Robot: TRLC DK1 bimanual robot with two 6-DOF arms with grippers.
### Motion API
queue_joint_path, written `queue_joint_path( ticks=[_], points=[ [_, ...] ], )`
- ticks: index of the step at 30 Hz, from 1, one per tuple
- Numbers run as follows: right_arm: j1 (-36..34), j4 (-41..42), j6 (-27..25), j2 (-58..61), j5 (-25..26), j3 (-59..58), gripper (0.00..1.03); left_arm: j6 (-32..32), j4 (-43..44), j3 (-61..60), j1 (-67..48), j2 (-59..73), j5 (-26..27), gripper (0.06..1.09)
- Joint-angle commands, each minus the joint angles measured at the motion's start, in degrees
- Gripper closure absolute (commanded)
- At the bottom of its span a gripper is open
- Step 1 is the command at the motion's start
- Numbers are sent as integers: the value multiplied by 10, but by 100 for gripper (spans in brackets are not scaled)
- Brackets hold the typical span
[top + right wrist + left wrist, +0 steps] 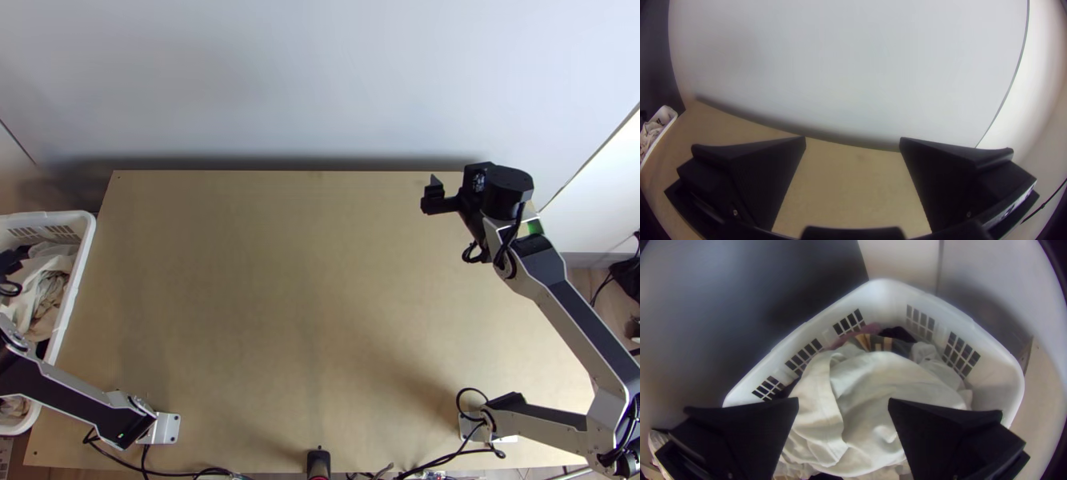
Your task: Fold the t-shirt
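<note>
Black fingers [751,431] of our left gripper [843,398] stand wide apart over the white basket [882,289], with nothing pinched between them. From the middle of the table [280,280], the basket sits at nine o'clock, and we judge the step in hand to be picking out one garment. What could go wrong first is a double grab: the pale cloth [893,382] is bunched on a pile, with a striped dark piece [889,345] and a pinkish one [870,329] peeking from under it, so a deep bite might bring up a neighbour. Too shallow a bite could let the loose folds slip out, and a lift that is too low could snag the cloth on the basket's rim. We might also pull out the wrong item, as the heap hides its shape; we take it to be the t-shirt, but cannot be sure. It lies in the basket, ahead of our left claw and in line with the gap; whether a fingertip touches it, we cannot tell. Our right gripper [852,137], its jaws also well parted and holding nothing, is at half past one from the table's middle, well apart from the cloth.
</note>
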Motion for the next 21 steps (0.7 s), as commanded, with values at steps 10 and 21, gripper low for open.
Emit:
queue_joint_path(
  ticks=[10, 21],
  points=[
    [3, 3, -3, -2, 14, -5, 5, 24, 47, -8, 55, 50, 0, 11],
    [-2, 6, -16, -2, 29, -12, 5, 37, 113, -59, 48, 60, 1, 103]
  ],
)
